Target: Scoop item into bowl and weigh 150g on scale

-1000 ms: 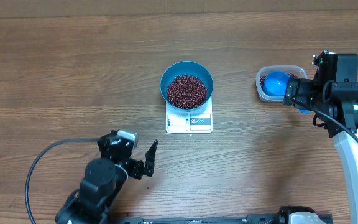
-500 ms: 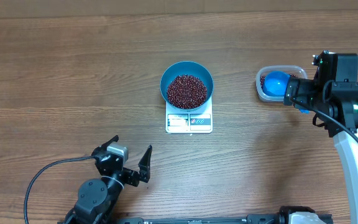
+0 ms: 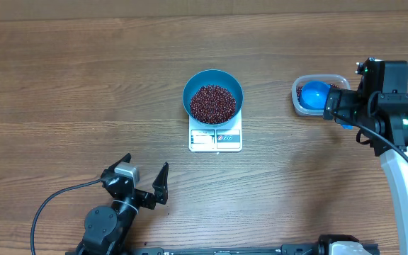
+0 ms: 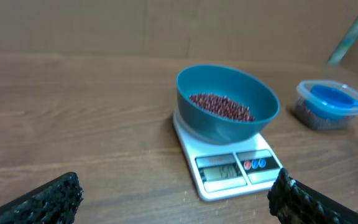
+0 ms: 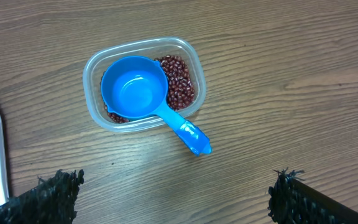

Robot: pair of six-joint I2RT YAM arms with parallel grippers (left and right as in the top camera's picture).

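The teal bowl (image 3: 213,76) stands on the white scale (image 3: 215,139) at mid-table and holds a heap of dark red-brown beans (image 3: 213,103). In the left wrist view the bowl (image 4: 229,127), its beans (image 4: 221,106) and the scale's lit display (image 4: 221,172) lie ahead of my left gripper (image 4: 176,186), which is open and empty. That left gripper (image 3: 146,164) hovers near the front edge, well short of the scale. My right gripper (image 5: 174,186) is open and empty, above bare wood just short of the scoop's handle.
A clear plastic tub (image 5: 92,68) at the right holds more beans (image 5: 180,81) and a small blue scoop (image 5: 135,90), whose handle hangs over the tub's rim. The tub (image 3: 299,103) sits partly under the right arm (image 3: 374,103). A black cable (image 3: 48,205) trails from the left arm.
My left gripper has drawn back toward the front edge and slightly left, still open. The right arm, bowl, scale and tub have not moved.
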